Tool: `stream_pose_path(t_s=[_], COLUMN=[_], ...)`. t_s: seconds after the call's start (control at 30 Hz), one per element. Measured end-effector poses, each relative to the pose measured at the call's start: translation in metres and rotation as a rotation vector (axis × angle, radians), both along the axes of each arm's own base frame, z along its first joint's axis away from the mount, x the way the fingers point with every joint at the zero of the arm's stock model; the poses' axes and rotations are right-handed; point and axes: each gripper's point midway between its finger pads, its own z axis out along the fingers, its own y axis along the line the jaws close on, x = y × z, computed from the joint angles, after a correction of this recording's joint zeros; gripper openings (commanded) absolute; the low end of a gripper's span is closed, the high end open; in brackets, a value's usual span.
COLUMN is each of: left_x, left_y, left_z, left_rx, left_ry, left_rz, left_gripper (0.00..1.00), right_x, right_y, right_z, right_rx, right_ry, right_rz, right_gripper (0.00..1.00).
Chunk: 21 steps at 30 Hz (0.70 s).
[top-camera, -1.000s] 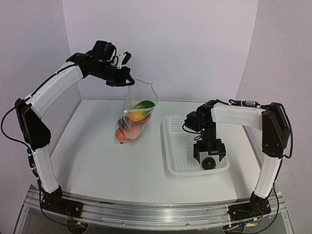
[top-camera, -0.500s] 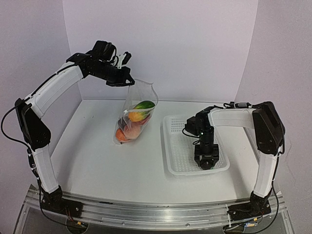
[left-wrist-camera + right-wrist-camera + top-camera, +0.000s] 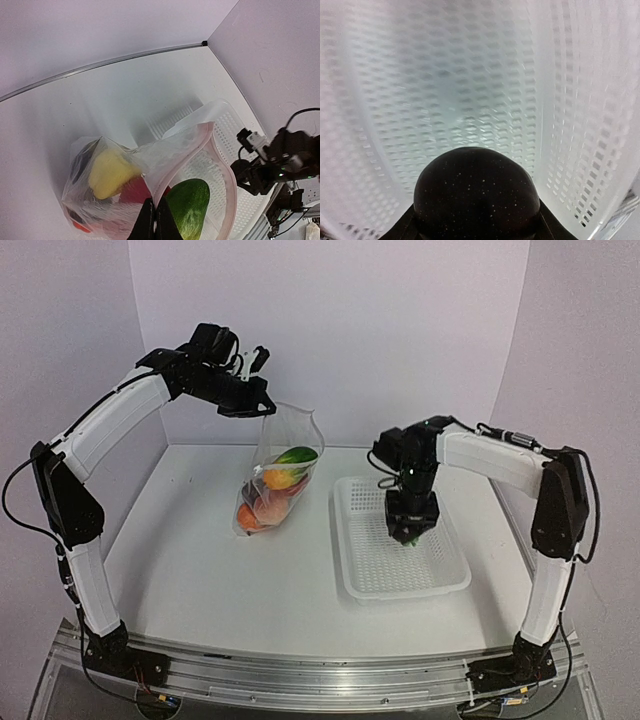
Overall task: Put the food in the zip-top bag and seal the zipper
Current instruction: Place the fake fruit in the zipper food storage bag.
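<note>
The clear zip-top bag (image 3: 281, 476) hangs upright over the table, and my left gripper (image 3: 262, 408) is shut on its mouth edge. In the left wrist view the fingers (image 3: 152, 220) pinch the pink-tinted zipper (image 3: 221, 172) rim. Inside the bag (image 3: 165, 150) lie a green mango (image 3: 188, 207), a yellow pepper (image 3: 109, 173) and red and orange food. My right gripper (image 3: 408, 532) points down above the white basket, shut on a dark mangosteen (image 3: 476, 194) that fills the space between its fingers.
The white mesh basket (image 3: 372, 582) sits on the table to the right of the bag, with its floor (image 3: 460, 75) showing under the held fruit. White walls stand close behind and at both sides.
My right gripper has closed on the mangosteen at the basket's near end and lifted it, moving back and left. The left arm and bag have stayed still.
</note>
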Motion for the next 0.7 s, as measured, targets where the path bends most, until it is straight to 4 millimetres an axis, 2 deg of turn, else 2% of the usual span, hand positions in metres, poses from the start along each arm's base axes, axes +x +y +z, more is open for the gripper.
stream_pose_path(t_s=[0.07, 0.13, 0.27, 0.33, 0.4, 0.47, 0.6, 0.7], left_x=[0.001, 0.002, 0.004, 0.004, 0.003, 0.001, -0.003, -0.007], left_y=[0.001, 0.003, 0.005, 0.004, 0.004, 0.002, -0.003, -0.007], left_z=[0.000, 0.000, 0.000, 0.000, 0.001, 0.003, 0.004, 0.004], left_rx=[0.010, 0.020, 0.033, 0.035, 0.037, 0.033, 0.028, 0.018], left_ry=[-0.010, -0.017, -0.026, -0.029, -0.029, -0.033, -0.029, -0.022], left_rz=[0.003, 0.009, 0.022, 0.024, 0.023, 0.017, 0.001, -0.015], left_gripper=[0.00, 0.00, 0.00, 0.00, 0.00, 0.00, 0.00, 0.00], right_x=[0.024, 0.040, 0.034, 0.031, 0.035, 0.044, 0.065, 0.076], right_y=[0.030, 0.067, 0.125, 0.151, 0.177, 0.199, 0.234, 0.246], right_z=[0.052, 0.118, 0.215, 0.238, 0.247, 0.238, 0.193, 0.164], right_rx=[0.117, 0.273, 0.558, 0.684, 0.797, 0.849, 0.862, 0.837], right_ry=[-0.161, -0.358, -0.614, -0.671, -0.700, -0.695, -0.640, -0.620], right_rz=[0.064, 0.136, 0.238, 0.254, 0.249, 0.239, 0.220, 0.202], right_gripper=[0.09, 0.04, 0.00, 0.00, 0.00, 0.00, 0.00, 0.00])
